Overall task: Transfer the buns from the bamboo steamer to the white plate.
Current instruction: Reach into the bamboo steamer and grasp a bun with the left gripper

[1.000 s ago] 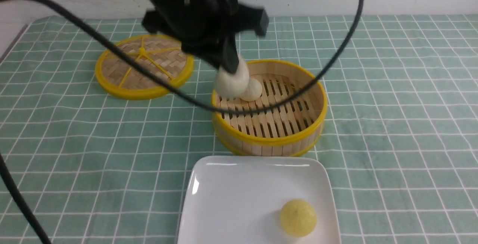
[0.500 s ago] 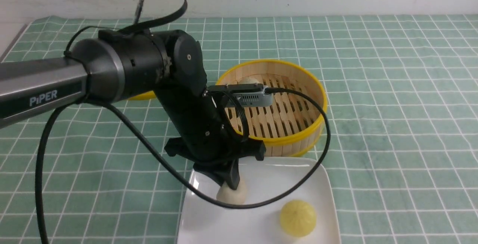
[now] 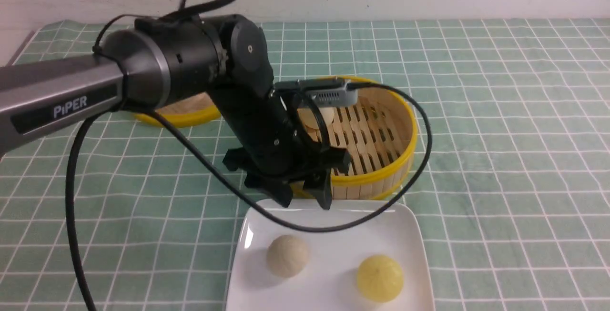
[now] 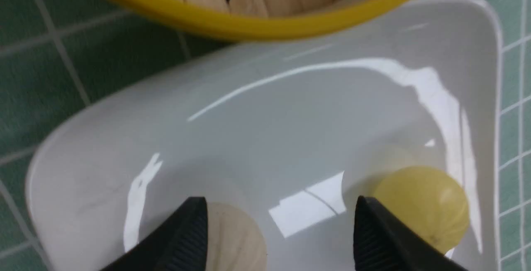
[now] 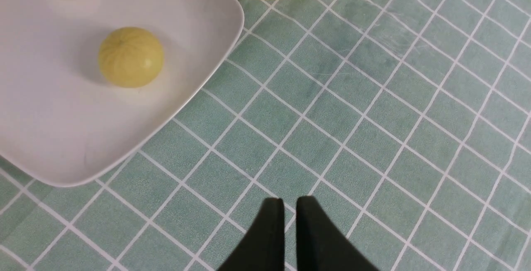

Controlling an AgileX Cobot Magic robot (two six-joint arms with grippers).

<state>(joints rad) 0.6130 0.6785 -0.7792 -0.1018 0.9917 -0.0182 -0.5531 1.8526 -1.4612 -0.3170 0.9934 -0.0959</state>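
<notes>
A cream bun (image 3: pixel 287 255) and a yellow bun (image 3: pixel 380 277) lie apart on the white plate (image 3: pixel 333 225). Another cream bun (image 3: pixel 318 116) rests in the bamboo steamer (image 3: pixel 410 135), partly hidden by my left arm. My left gripper (image 3: pixel 305 202) hangs open over the plate's far edge, above the cream bun and holding nothing. In the left wrist view, the gripper (image 4: pixel 278 204) frames the cream bun (image 4: pixel 236 238) but not the yellow bun (image 4: pixel 419 204). My right gripper (image 5: pixel 290 201) is shut and empty over bare cloth beside the plate (image 5: pixel 62 138); it does not show in the front view.
The flat woven steamer lid (image 3: pixel 176 119) lies at the back left, mostly hidden behind my left arm. A green checked cloth (image 3: pixel 500 158) covers the table. The left arm's cable (image 3: pixel 410 168) loops over the steamer and the plate's far edge.
My left gripper carried the cream bun from the steamer down to the plate, opened, let it go and rose a little. The bun now rests on the plate.
</notes>
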